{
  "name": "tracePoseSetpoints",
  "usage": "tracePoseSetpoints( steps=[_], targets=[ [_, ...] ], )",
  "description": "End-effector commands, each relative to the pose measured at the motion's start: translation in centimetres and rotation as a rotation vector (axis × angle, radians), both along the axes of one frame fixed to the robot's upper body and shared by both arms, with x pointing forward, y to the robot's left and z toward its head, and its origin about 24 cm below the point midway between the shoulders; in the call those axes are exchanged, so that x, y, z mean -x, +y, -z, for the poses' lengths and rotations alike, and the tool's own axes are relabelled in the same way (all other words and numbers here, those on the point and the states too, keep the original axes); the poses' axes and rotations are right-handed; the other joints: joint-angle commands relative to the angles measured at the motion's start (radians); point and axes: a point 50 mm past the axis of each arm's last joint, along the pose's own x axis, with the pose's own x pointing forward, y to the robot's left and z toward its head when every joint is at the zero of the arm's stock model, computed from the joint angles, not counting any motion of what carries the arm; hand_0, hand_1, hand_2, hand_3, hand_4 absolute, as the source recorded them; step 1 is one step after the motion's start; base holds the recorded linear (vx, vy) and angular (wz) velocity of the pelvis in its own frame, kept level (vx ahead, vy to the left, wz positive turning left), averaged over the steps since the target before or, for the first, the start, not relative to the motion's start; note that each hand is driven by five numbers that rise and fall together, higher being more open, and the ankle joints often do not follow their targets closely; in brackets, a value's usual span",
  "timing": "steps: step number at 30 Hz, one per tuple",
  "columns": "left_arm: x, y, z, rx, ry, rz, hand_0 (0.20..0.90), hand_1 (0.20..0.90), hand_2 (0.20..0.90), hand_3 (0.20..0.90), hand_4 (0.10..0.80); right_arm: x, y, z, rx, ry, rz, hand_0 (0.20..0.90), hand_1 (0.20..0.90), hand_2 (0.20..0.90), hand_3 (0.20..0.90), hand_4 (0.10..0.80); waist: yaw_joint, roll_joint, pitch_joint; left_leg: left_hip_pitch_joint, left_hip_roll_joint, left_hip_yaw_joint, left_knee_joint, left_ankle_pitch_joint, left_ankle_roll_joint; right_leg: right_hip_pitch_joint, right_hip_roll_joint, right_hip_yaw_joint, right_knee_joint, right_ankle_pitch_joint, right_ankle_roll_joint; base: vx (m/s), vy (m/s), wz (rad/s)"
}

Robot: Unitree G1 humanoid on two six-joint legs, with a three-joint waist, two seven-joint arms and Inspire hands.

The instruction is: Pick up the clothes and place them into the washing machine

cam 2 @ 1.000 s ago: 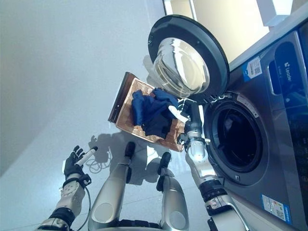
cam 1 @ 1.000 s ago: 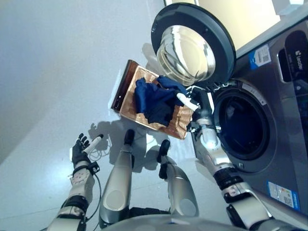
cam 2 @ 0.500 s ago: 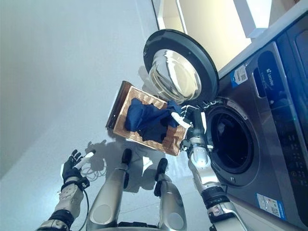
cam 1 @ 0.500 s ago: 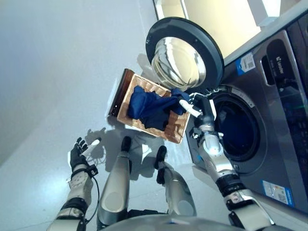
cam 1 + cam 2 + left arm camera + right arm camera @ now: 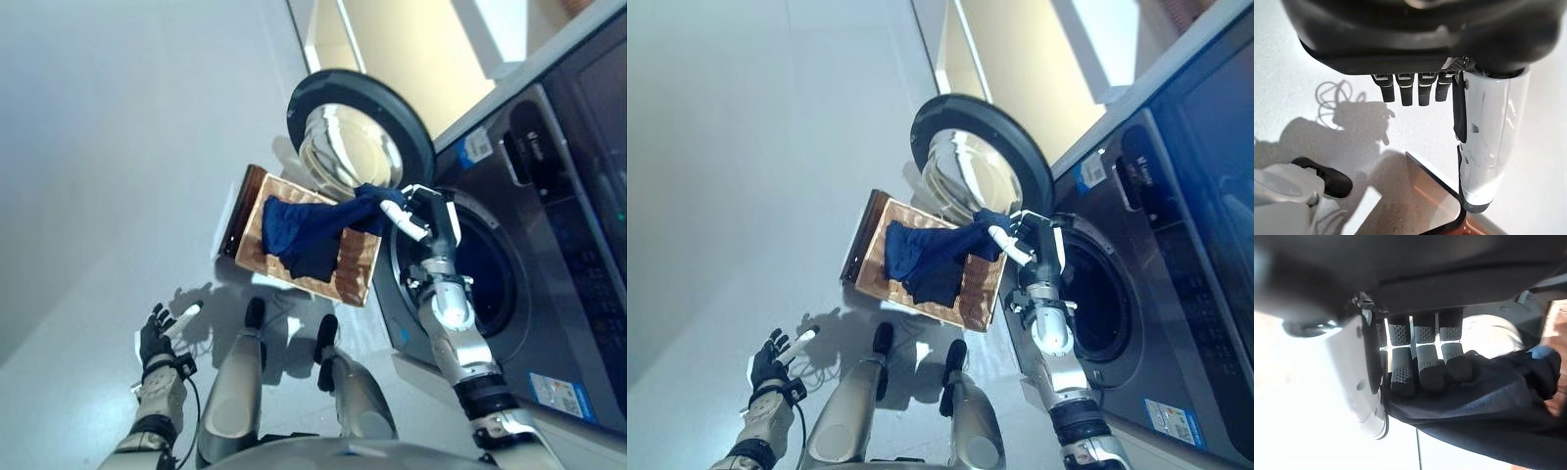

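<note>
right hand [image 5: 423, 211] pinching navy cloth [image 5: 306, 230] | left hand [image 5: 157, 336] spread, idle

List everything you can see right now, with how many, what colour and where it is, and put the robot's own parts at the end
Clothes: one bundle, dark blue, one end lifted by the right hand, the rest draped over the basket.
Basket: one, brown woven, on the floor below the open door.
Washing machine: one, dark grey, at the right.
Door: one, round, dark rim with glass centre, swung open.
Drum opening: one, dark, behind the right hand.
Floor: pale grey, at the left.
Left hand: one, dark, open, low at the left, holding nothing.
Right hand: one, dark, shut on the clothes, before the drum opening.
</note>
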Motion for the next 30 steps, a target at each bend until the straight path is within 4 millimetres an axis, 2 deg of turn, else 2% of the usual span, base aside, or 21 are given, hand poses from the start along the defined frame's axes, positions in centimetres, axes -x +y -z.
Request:
tracePoseSetpoints(
  steps=[1, 3, 6, 7, 12, 18, 20, 21, 22, 24, 30],
  targets=[
    [2.1, 0.3, 1.0, -0.036, 0.098, 0.025, 0.9, 0.9, 0.9, 0.9, 0.8, 0.9, -2.4, -5.3, 0.048, -0.28, 0.033, 0.2, 0.2, 0.2, 0.2, 0.3, -0.017, 0.019, -0.092, 0.081, -0.011, 0.018, -0.166, 0.053, -0.064, 0.021, 0.021, -0.005, 0.094, -0.078, 0.024, 0.076, 0.026, -0.15],
    [2.6, 0.3, 1.4, -0.036, 0.136, 0.033, 0.9, 0.9, 0.9, 0.9, 0.8, 0.9, -2.4, -5.4, 0.062, -0.28, 0.03, 0.2, 0.2, 0.2, 0.2, 0.3, -0.023, 0.017, -0.104, 0.095, -0.01, 0.022, -0.179, 0.054, -0.064, 0.032, 0.023, -0.004, 0.084, -0.076, 0.026, 0.065, 0.02, -0.07],
    [3.9, -0.2, 2.3, -0.059, 0.261, 0.166, 0.9, 0.9, 0.9, 0.9, 0.8, 1.1, -3.0, -5.6, 0.182, -0.246, 0.012, 0.2, 0.2, 0.2, 0.2, 0.3, -0.043, 0.016, -0.148, 0.146, -0.009, 0.04, -0.225, 0.058, -0.065, 0.067, 0.027, 0.005, 0.056, -0.067, 0.032, 0.088, 0.029, -0.1],
    [4.6, -0.2, 2.7, -0.071, 0.322, 0.223, 0.9, 0.9, 0.9, 0.9, 0.8, 0.9, -3.2, -5.6, 0.246, -0.227, 0.012, 0.2, 0.2, 0.2, 0.2, 0.3, -0.049, 0.016, -0.161, 0.157, -0.008, 0.046, -0.237, 0.059, -0.065, 0.074, 0.028, 0.008, 0.051, -0.065, 0.034, 0.08, 0.028, -0.17],
    [5.5, -0.9, 3.3, -0.092, 0.403, 0.366, 0.9, 0.9, 0.9, 0.9, 0.8, 0.3, -3.9, -6.4, 0.495, -0.195, 0.016, 0.2, 0.2, 0.2, 0.2, 0.3, -0.063, 0.022, -0.215, 0.222, -0.009, 0.067, -0.288, 0.062, -0.064, 0.123, 0.028, 0.024, 0.012, -0.055, 0.044, 0.075, 0.018, -0.17],
    [6.3, -2.3, 3.9, -0.101, 0.469, 0.509, 0.9, 0.9, 0.9, 0.9, 0.8, -1.2, -3.0, -6.6, 0.706, -0.167, -0.001, 0.2, 0.2, 0.2, 0.2, 0.3, -0.058, 0.038, -0.274, 0.285, -0.016, 0.082, -0.308, 0.045, -0.058, 0.183, 0.02, 0.036, -0.027, -0.052, 0.051, 0.079, 0.007, -0.12],
    [6.3, -2.5, 4.0, -0.104, 0.475, 0.532, 0.9, 0.9, 0.9, 0.9, 0.8, -1.6, -2.7, -6.6, 0.722, -0.162, -0.002, 0.2, 0.2, 0.2, 0.2, 0.3, -0.057, 0.042, -0.282, 0.297, -0.016, 0.084, -0.313, 0.042, -0.057, 0.194, 0.019, 0.037, -0.033, -0.051, 0.052, 0.058, 0.0, -0.1],
    [6.4, -3.1, 4.1, -0.112, 0.482, 0.581, 0.9, 0.9, 0.9, 0.9, 0.8, -2.5, -2.0, -6.5, 0.755, -0.151, -0.014, 0.2, 0.2, 0.2, 0.2, 0.3, -0.053, 0.046, -0.297, 0.315, -0.018, 0.088, -0.316, 0.036, -0.056, 0.21, 0.017, 0.041, -0.039, -0.052, 0.052, 0.047, -0.003, -0.11],
    [6.4, -3.1, 4.1, -0.112, 0.482, 0.581, 0.9, 0.9, 0.9, 0.9, 0.8, -2.5, -2.0, -6.5, 0.755, -0.151, -0.014, 0.2, 0.2, 0.2, 0.2, 0.3, -0.053, 0.046, -0.297, 0.315, -0.018, 0.088, -0.316, 0.036, -0.056, 0.21, 0.017, 0.041, -0.039, -0.052, 0.052, 0.094, 0.002, -0.12],
    [6.5, -3.7, 4.3, -0.12, 0.487, 0.64, 0.9, 0.9, 0.9, 0.9, 0.8, -3.8, -0.9, -6.2, 0.784, -0.134, -0.028, 0.2, 0.2, 0.2, 0.2, 0.3, -0.049, 0.054, -0.318, 0.346, -0.02, 0.09, -0.325, 0.029, -0.053, 0.237, 0.015, 0.039, -0.044, -0.058, 0.051, 0.088, 0.001, -0.05],
    [6.8, -4.3, 4.5, -0.125, 0.5, 0.68, 0.9, 0.9, 0.9, 0.9, 0.8, -4.9, 0.1, -6.3, 0.764, -0.133, -0.033, 0.2, 0.2, 0.2, 0.2, 0.3, -0.045, 0.06, -0.328, 0.371, -0.023, 0.087, -0.328, 0.021, -0.051, 0.26, 0.013, 0.039, -0.047, -0.063, 0.05, 0.045, 0.004, 0.01]
  ],
)
